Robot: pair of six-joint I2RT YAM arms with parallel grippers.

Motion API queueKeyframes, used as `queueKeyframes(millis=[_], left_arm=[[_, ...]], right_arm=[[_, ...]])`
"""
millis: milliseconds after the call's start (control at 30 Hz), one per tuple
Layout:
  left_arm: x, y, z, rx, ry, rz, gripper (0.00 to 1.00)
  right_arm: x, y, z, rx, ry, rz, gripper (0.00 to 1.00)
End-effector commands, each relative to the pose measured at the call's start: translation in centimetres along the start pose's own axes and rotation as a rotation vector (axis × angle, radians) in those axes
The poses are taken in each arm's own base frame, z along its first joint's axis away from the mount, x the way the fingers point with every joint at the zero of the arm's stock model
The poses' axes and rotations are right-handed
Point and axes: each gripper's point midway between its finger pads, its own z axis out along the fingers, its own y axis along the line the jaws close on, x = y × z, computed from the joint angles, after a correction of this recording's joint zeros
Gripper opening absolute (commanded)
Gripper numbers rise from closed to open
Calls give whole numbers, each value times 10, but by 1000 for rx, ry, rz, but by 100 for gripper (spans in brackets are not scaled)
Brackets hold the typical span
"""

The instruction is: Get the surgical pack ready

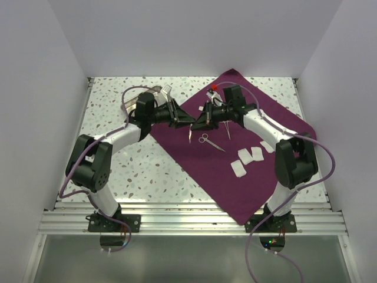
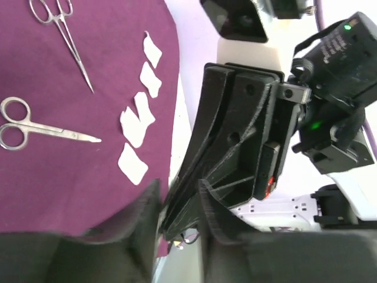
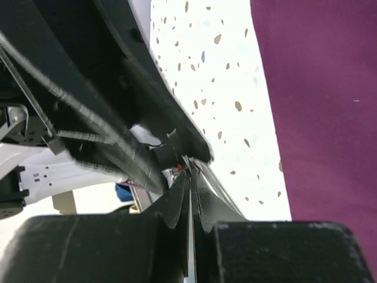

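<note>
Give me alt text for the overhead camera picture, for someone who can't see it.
Two robot arms meet over a plum-purple cloth, the left gripper and right gripper tip to tip at a thin silver instrument. Scissors, forceps and white gauze pads lie on the cloth; a steel tray sits beyond the left arm.

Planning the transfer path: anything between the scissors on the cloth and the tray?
Yes. The left gripper, still closing, and the right gripper, shut on a thin steel tool, meet near the cloth's left edge, on the line from scissors to tray.
</note>
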Motion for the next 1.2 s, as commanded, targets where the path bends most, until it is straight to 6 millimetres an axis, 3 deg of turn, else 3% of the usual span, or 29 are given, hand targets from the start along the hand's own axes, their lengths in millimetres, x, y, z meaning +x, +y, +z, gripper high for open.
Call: queueKeyframes(millis=[0,67,233,333,400,433,467,500,533,567,600,667,733,767,800,867,933,967,1067,1167], left_arm=[[0,-23,-2,79,-2,43,25],[-1,-20,-1,73,-1,34,10],[0,-12,3,71,13,13,0],[-4,-10,4,65,12,14,0],[-15,-4,3,28,-2,44,0],[-20,0,2,1,-3,63,0],[-21,22,-2,-86,16,13,0],[-40,19,-3,-115,-11,128,0],[-48,25,-5,-158,-14,159,0],[-45,49,-11,-258,21,113,0],[-71,44,-12,-306,-18,247,0],[-98,59,-19,-467,-28,353,0],[-117,65,-24,-558,-54,414,0],[-121,79,-28,-625,-43,416,0],[-147,76,-37,-709,-101,502,0],[-176,89,-55,-876,-140,587,0],[-191,97,-66,-978,-150,644,0],[-206,108,-80,-1096,-163,691,0],[-223,129,-100,-1269,-163,749,0],[-227,150,-108,-1340,-157,735,0]], right_arm=[[-2,37,-9,-110,-15,-56,0],[-3,40,-10,-120,-16,-65,0],[-9,43,-9,-123,-30,-63,0],[-11,39,-7,-99,-32,-78,1],[-12,29,-9,-23,-23,-55,23],[-21,10,-11,88,-62,-100,40],[-9,-13,-15,193,-8,-34,45],[-19,-18,-22,255,-30,-50,49],[-23,-34,-29,327,-36,-61,51],[-23,-60,-40,470,-41,-29,52],[-30,-69,-43,527,-48,-39,53],[-38,-95,-56,675,-64,-66,53],[-47,-112,-56,744,-77,-75,51],[-51,-118,-57,773,-86,-75,50],[-59,-132,-56,827,-94,-80,49],[-63,-146,-57,882,-84,-67,49],[-72,-160,-55,930,-76,-69,48],[-77,-160,-58,947,-82,-69,48],[-82,-179,-62,1018,-79,-65,48],[-86,-191,-67,1050,-86,-68,48]])
